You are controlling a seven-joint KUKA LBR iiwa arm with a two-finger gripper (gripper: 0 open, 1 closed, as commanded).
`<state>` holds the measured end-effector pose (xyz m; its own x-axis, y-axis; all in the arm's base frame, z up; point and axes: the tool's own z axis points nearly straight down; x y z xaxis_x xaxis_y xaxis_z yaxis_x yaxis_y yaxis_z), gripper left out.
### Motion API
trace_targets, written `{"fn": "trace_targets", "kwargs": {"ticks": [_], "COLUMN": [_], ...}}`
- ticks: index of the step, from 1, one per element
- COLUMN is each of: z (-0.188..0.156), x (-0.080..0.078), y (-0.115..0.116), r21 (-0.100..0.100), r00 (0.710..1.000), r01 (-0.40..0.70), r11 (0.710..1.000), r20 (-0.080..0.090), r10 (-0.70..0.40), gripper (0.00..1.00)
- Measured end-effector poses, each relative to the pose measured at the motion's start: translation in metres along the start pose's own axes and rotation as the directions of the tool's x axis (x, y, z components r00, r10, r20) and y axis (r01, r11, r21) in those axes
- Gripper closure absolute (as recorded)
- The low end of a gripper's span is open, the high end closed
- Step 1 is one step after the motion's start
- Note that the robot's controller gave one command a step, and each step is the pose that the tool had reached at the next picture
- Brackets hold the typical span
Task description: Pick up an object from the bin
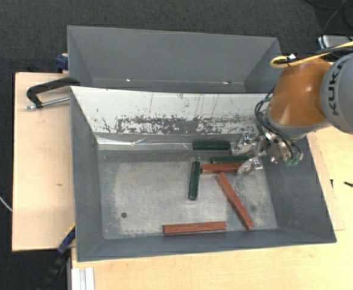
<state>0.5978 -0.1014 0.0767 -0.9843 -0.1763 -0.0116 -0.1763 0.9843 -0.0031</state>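
Observation:
My gripper [246, 155] hangs low at the bin's right side, near the back wall, and stands open. Its two silvery fingertips [244, 142] sit on either side of the right ends of a dark green bar [226, 159] and a red-brown bar [217, 168] that lie side by side just left of it. I cannot tell whether they touch either bar. Another dark green bar [211, 144] lies against the back wall, slightly left of the upper fingertip.
A dark green bar [193, 180] lies front to back mid-bin. A red-brown bar [236, 202] runs diagonally toward the front right corner, and a third red-brown bar [194, 228] lies along the front wall. The arm with its orange cover reaches in over the right rim.

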Motion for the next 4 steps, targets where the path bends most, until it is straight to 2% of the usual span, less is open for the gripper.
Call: {"fn": "trace_targets", "kwargs": {"ticks": [1,2,3,4], "z": [0.000,-0.042,-0.081,-0.209], "x": [0.000,0.005,-0.007,-0.003], "y": [0.000,0.000,0.007,0.007], "r21": [0.000,-0.005,-0.001,-0.002], "r00": [1.000,0.999,1.000,0.999], "r01": [0.000,-0.040,-0.005,-0.048], "r11": [1.000,0.999,1.000,0.999], "r20": [0.000,-0.013,-0.003,-0.005], "r10": [0.000,0.040,0.005,0.048], "gripper": [1.00,1.00,1.00,1.00]}}
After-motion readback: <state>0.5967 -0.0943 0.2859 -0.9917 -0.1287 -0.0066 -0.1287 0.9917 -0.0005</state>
